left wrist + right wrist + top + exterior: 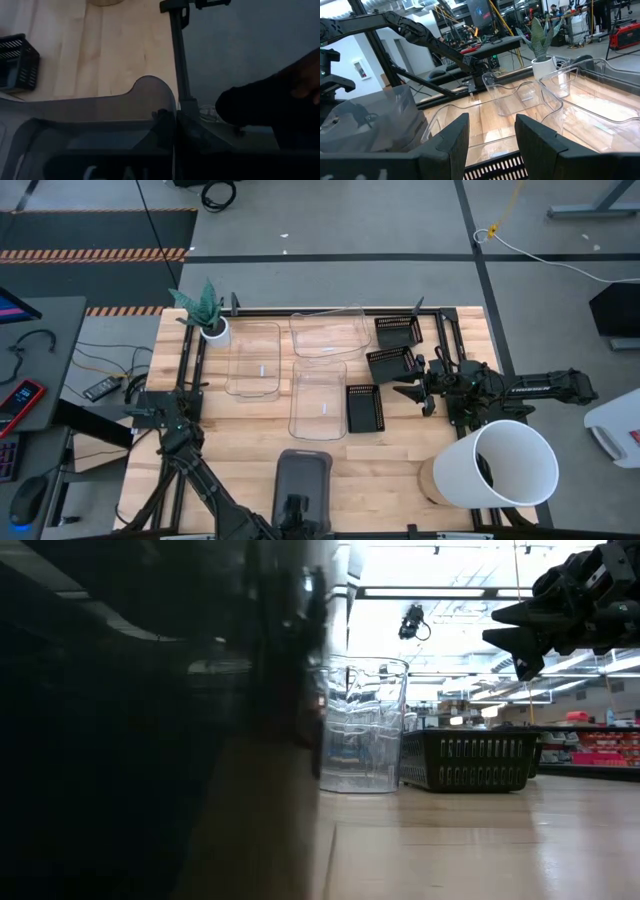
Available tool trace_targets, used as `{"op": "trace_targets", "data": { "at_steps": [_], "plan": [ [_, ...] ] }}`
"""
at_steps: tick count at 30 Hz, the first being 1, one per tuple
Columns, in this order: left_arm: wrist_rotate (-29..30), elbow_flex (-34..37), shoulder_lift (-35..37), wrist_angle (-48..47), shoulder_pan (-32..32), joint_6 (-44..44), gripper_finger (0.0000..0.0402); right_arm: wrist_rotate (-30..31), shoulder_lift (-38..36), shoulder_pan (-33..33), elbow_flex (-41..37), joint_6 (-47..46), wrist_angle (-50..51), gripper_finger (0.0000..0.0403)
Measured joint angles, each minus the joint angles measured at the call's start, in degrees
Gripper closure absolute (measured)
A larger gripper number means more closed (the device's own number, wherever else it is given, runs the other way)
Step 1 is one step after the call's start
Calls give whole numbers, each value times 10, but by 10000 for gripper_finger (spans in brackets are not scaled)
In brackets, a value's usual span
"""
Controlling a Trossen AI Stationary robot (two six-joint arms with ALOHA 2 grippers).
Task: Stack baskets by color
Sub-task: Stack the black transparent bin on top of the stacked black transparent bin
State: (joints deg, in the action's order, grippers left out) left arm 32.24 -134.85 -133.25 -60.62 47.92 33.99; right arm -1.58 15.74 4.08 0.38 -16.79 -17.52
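A dark grey basket (303,477) is at the table's near edge, in the middle, with my left gripper (297,515) shut on its near end. In the low view it fills the left half as a dark mass (150,720). Three clear baskets (253,358) (328,330) (318,398) rest on their bottoms on the far half of the table. Three black slotted baskets (398,330) (390,363) (364,408) lie to their right. My right gripper (415,385) hangs open above the black ones, touching nothing. My left gripper (175,125) pinches the grey basket's thin wall (174,107) at its near end between the two fingers. The fingers slant down from the table's near side. The basket reaches away from them toward the far edge. I cannot tell whether it is clear of the table.
A big white bucket (505,465) stands at the near right corner. A small white plant pot (213,328) stands at the far left. A person's dark sleeve (280,100) shows beyond the table's edge. Bare wood lies along the near left.
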Motion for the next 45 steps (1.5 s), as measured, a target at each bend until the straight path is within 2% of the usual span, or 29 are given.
{"op": "trace_targets", "data": {
  "at_steps": [12, 21, 33, 45],
  "plan": [
    [18, 13, 1, 14, 7, 5, 391, 0, 0, 0, 0, 0, 0, 238],
    [76, 13, 1, 11, 26, 14, 391, 0, 0, 0, 0, 0, 0, 238],
    [74, 41, 0, 21, 30, 37, 391, 0, 0, 0, 0, 0, 0, 238],
    [72, 42, 0, 51, 30, 11, 391, 0, 0, 0, 0, 0, 0, 238]
  ]
}}
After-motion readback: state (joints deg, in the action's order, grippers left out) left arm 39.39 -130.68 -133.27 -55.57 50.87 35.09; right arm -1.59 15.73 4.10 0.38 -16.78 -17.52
